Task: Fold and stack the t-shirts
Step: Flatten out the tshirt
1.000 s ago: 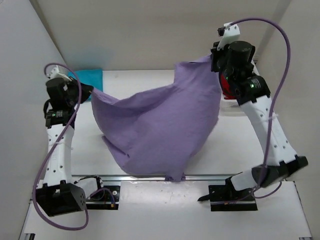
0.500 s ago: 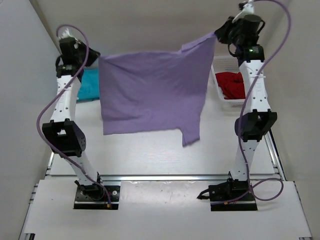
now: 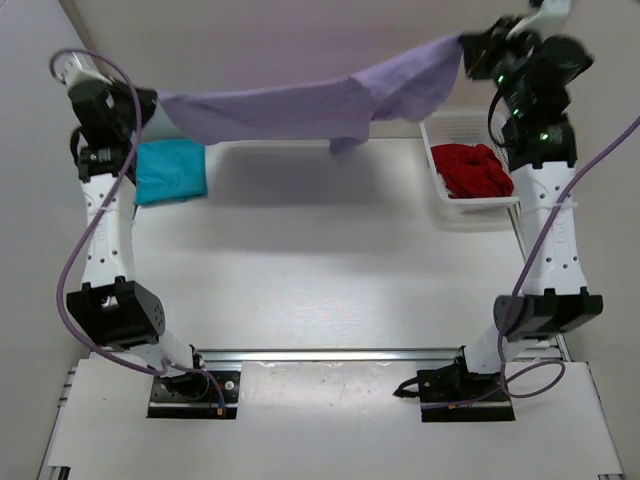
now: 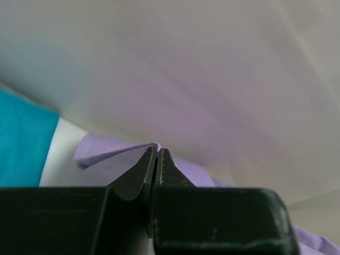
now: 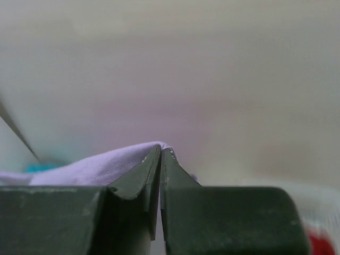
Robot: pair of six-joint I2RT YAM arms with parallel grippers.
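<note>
The lavender purple t-shirt [image 3: 300, 105] hangs stretched high between both arms at the back of the table. My left gripper [image 3: 155, 105] is shut on its left corner, seen pinched in the left wrist view [image 4: 156, 151]. My right gripper [image 3: 468, 45] is shut on its right corner, seen in the right wrist view [image 5: 161, 151]. The teal t-shirt [image 3: 168, 170] lies folded at the back left and also shows in the left wrist view [image 4: 21, 143]. The dark red t-shirt [image 3: 476, 168] lies crumpled in the basket.
A white mesh basket [image 3: 455, 128] stands at the back right under my right arm. White walls close in the back and both sides. A metal rail [image 3: 330, 355] runs along the near table edge.
Both arms have raised and swung the purple shirt toward the back wall. It hung down as a wide sheet before; now it is stretched nearly level and high.
</note>
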